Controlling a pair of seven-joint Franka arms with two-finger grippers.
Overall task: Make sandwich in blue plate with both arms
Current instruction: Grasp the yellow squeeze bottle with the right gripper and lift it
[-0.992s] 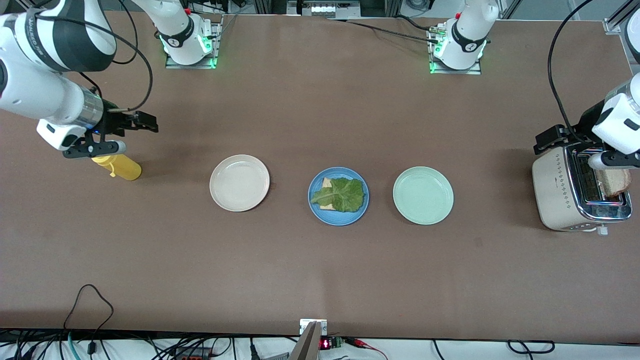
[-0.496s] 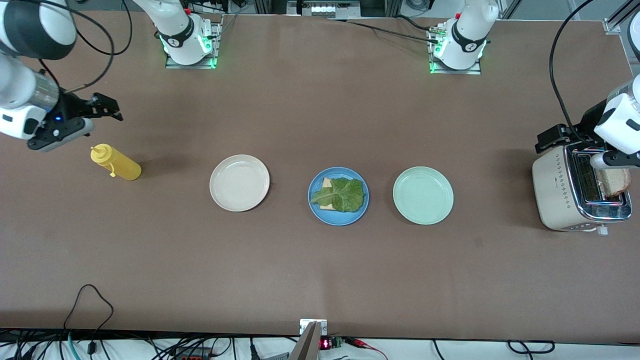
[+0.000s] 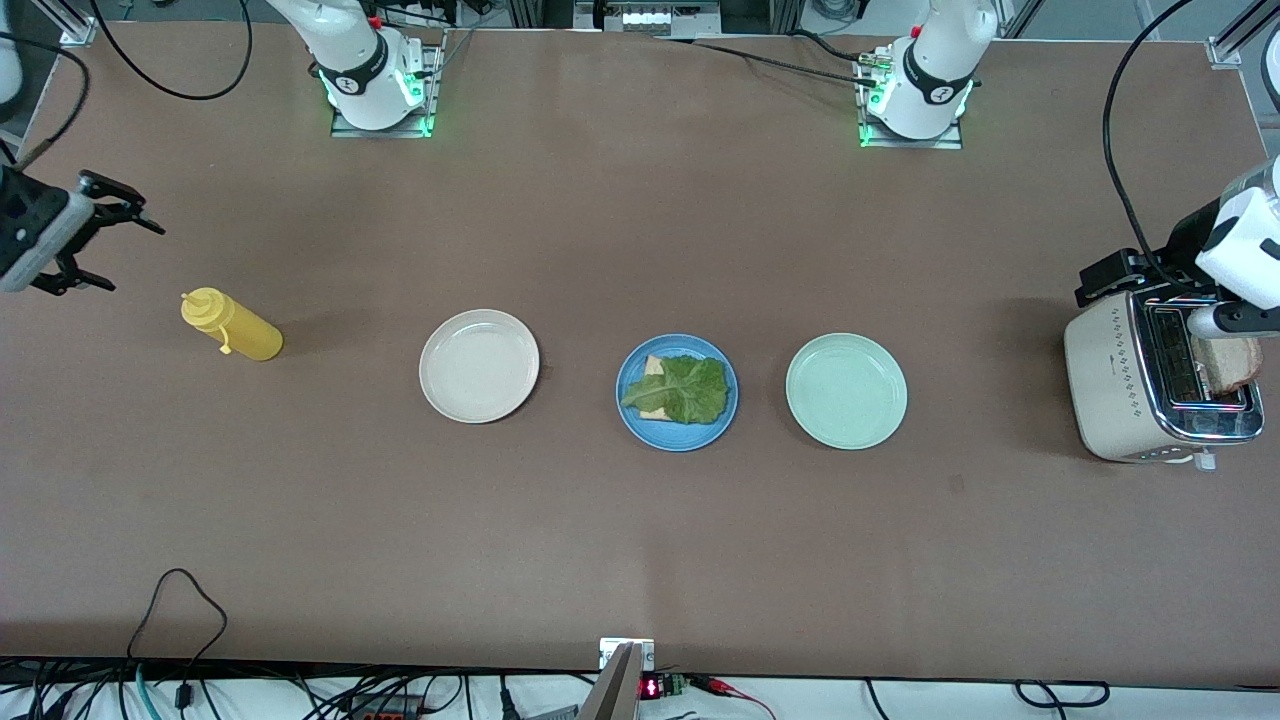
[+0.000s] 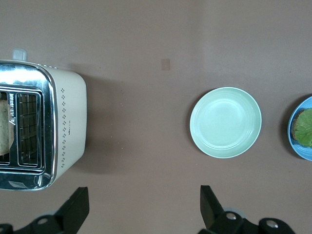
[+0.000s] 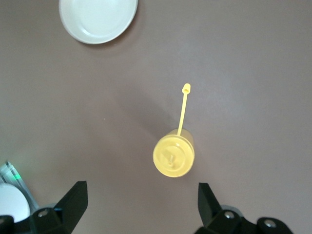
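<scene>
Brown table [image 3: 600, 540]: both hands wide open, empty; left hand [image 4: 141, 214] over toaster [image 3: 1150, 380], right hand [image 5: 141, 209] over bottle [image 5: 173, 156].

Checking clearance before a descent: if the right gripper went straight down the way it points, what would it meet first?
Probably the yellow squeeze bottle: the open right gripper looks down on its cap, though slightly off-centre, so it might reach bare table beside it instead.
</scene>
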